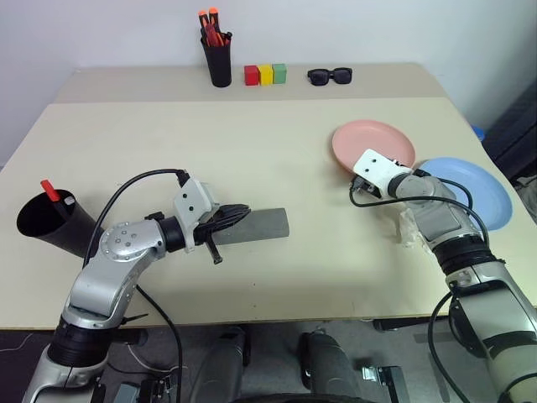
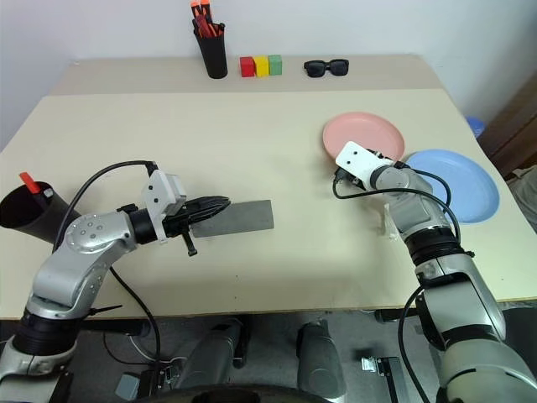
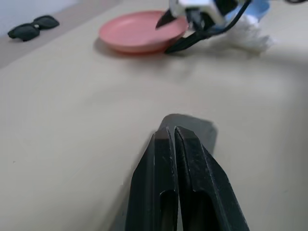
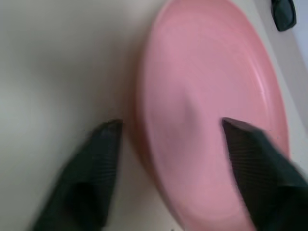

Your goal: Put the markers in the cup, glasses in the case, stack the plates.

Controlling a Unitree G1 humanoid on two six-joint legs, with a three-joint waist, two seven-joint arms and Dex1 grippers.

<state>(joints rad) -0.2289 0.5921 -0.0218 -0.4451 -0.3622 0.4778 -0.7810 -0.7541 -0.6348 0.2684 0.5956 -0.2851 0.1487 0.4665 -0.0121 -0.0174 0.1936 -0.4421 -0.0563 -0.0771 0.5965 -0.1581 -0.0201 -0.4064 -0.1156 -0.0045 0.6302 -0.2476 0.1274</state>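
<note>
The black cup (image 1: 52, 225) stands upright at the table's left edge with a red marker (image 1: 50, 191) sticking out of it. My left gripper (image 1: 237, 213) is shut with nothing in it, its fingers (image 3: 166, 159) resting over the near end of the closed grey case (image 1: 262, 225). The glasses are at the far edge. At the right, the pink plate (image 1: 379, 139) lies beside the blue plate (image 1: 480, 190). My right gripper (image 4: 172, 126) is open astride the pink plate's near rim, with one finger over the plate and the other over the table.
A black pen pot (image 1: 219, 57) of orange-capped pens, three coloured blocks (image 1: 265, 75) and black sunglasses (image 1: 330, 76) stand along the far edge. A small clear object (image 1: 410, 231) sits by my right forearm. The table's right edge runs just past the blue plate.
</note>
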